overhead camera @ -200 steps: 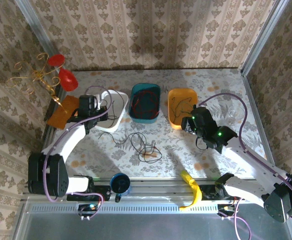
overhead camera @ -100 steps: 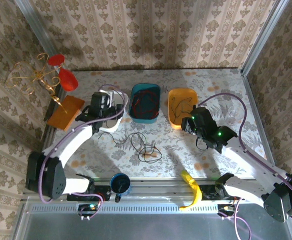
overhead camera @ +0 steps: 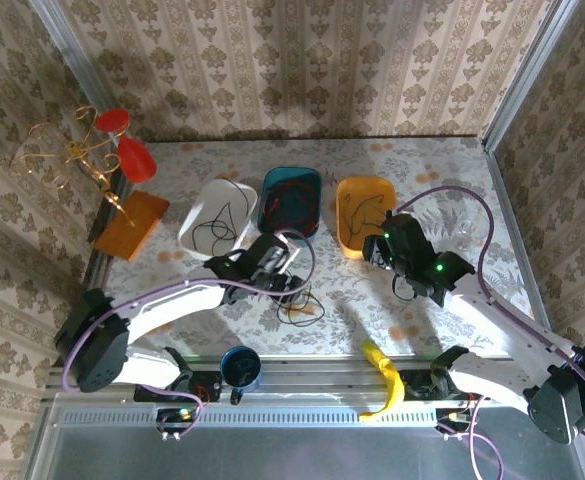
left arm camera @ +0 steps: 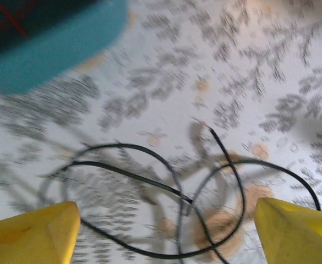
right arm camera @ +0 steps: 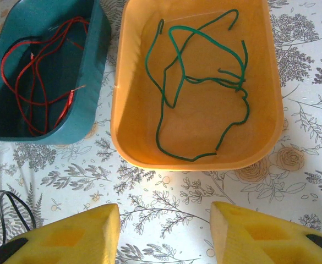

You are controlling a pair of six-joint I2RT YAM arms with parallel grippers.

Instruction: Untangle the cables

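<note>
Left gripper (left arm camera: 166, 234) is hovering low over the loose black cable (left arm camera: 149, 183) on the table (overhead camera: 422, 165). Its fingers are spread wide and holding nothing, and the cable's crossing loops are lying right between the tips. The wrist view is blurring, so I can't tell if that's one strand or two.

For the pick, I'd be dropping straight onto a single run away from the crossover and pinching one strand only. Then I'd be lifting slowly, so the loops are sliding free instead of cinching.

Right gripper (right arm camera: 163, 231) is sitting open and empty just in front of the orange tub (right arm camera: 205, 124).

Counting:
- **Tubs:** three, namely white tub (overhead camera: 234, 193), teal tub (right arm camera: 97, 71) and orange.
- **Cables:** green cable (right arm camera: 199, 80) in orange, red cable (right arm camera: 37, 71) in teal, black cable (overhead camera: 212, 232) in white, plus the loose one on the table between the arms.
</note>
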